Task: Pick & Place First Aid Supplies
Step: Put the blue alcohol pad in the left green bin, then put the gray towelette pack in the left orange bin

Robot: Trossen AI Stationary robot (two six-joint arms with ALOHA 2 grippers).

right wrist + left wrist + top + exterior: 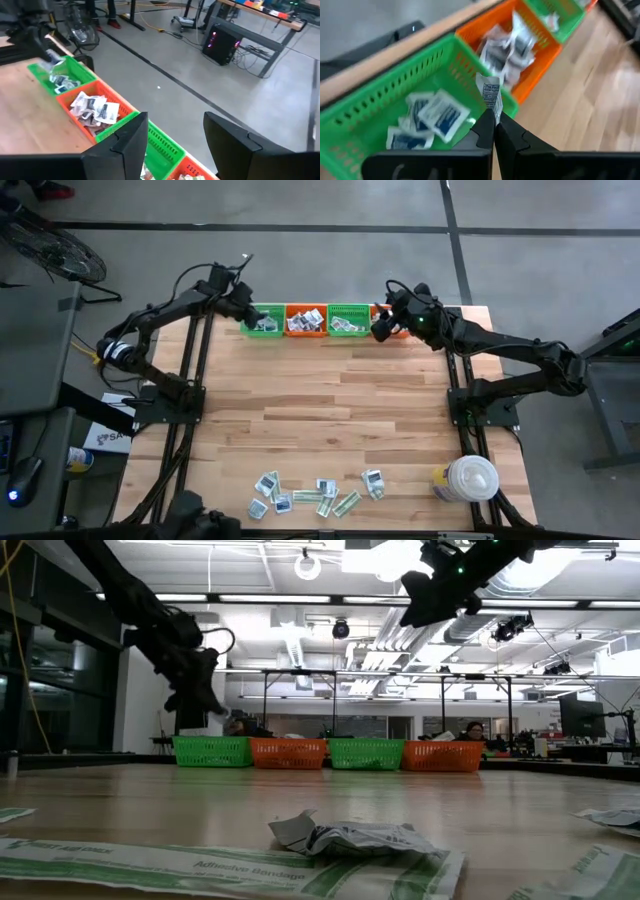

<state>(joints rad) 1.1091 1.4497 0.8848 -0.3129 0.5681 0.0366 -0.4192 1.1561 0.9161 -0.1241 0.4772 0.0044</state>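
Left gripper (pixel 494 120): dark fingers pressed together on a small white packet with blue print (pixel 490 94), print too small to read; held above the near wall of the far-left green plastic mesh basket (pixel 380 85), at the worktop's far edge.

Right gripper (pixel 175 135): fingers spread apart, nothing between them; poised above the far-right end of the basket row, near the far-right corner.

Basket row, far edge of the light wooden plank worktop (pixel 330 400), left to right: green basket, containing white-and-blue flat packets (pixel 437 114); orange plastic mesh basket (pixel 305 320), containing crumpled white and grey packets (pixel 507 47); second green plastic mesh basket (pixel 348 319), few packets; second orange plastic mesh basket (pixel 441 755), partly hidden under the right gripper in the high view.

Loose supplies (pixel 318 497): small grey-white squares and narrow pale-green strips, scattered along the near edge, centre. One long white-and-green strip wrapper (pixel 200 865) reads "FIRST AID ONLY" and "Adhesive Bandage"; a crumpled grey packet (pixel 350 834) lies on it.

White round lidded container (pixel 468 479): near-right corner, label illegible.
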